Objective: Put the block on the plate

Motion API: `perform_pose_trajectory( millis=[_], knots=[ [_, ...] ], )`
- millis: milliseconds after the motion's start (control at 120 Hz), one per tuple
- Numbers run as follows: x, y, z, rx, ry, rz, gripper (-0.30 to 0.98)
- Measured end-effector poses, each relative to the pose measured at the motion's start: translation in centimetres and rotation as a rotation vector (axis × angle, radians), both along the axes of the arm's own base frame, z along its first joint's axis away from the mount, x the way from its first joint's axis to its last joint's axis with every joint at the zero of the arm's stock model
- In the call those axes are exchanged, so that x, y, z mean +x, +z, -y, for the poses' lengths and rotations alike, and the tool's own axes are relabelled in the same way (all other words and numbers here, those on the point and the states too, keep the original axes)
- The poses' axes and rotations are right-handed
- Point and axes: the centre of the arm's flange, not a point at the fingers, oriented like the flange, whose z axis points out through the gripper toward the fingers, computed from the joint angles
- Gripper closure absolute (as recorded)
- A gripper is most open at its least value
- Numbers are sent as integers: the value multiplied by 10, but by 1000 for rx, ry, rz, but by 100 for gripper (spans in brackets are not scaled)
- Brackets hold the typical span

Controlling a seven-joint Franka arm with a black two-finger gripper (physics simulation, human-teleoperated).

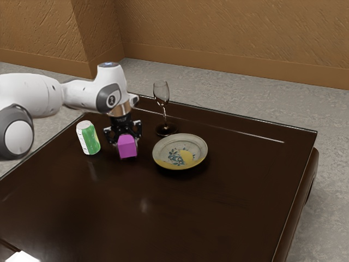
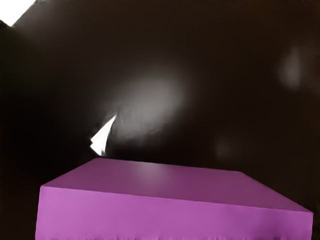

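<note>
**Pink-purple block is pinched, but it is off the plate**

The black two-finger gripper has its fingers closed in on the pink-purple block, one on each side, pinching it. The block is right between the fingertips, and it is off the plate. I cannot tell if its bottom touches the table. In the wrist view, the block is big and close under the hand, with its flat top and one side showing.

The round plate is near the fingers, toward the exterior view's right. It is pale, with blue-gray leaves and yellow patches painted on it. It sits flat on the shiny dark brown table.

A green and white can stands near the fingers too, toward the exterior view's left. The clear wine glass stands up on its foot behind the fingers, a bit to the exterior view's right.

The white robot arm comes in from the exterior view's left and holds the gripper pointing down. Well apart from the fingers, at the exterior view's bottom left corner, is a bright white thing. I cannot tell what it is.
</note>
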Motion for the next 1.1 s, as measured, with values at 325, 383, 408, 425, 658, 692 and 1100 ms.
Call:
perform_pose_trajectory(
  millis=[325,383,408,425,658,692,1100],
  knots=[
    [5,94,71,7,-89,114,30],
    [7,97,94,1,-118,123,30],
    [8,97,103,-2,-130,129,30],
    [8,98,110,-4,-139,133,30],
    [16,88,202,-44,-249,181,30],
    [18,84,208,-51,-254,182,30],
    [31,26,180,-75,-202,161,29]
  ],
)
